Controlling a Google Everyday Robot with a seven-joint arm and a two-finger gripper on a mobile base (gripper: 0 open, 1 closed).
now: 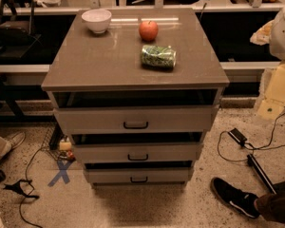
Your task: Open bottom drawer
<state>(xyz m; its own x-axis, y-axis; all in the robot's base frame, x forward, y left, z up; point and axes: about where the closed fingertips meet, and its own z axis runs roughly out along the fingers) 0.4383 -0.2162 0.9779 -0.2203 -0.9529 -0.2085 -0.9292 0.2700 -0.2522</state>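
The cabinet (109, 61) stood mid-scene, with the bottom drawer (109, 175) lowest, near the floor. Its small handle (139, 179) sat just below the middle drawer's handle (137, 157), so a high reach might have hooked the wrong bar. The gripper's state, open or closed, could not be told.

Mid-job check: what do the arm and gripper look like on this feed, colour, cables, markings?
The arm and gripper are pale beige, with no cables or markings that can be made out. The feed shows the grey-beige cabinet with the bottom drawer and its dark bar handle, and part of the robot at the right edge.
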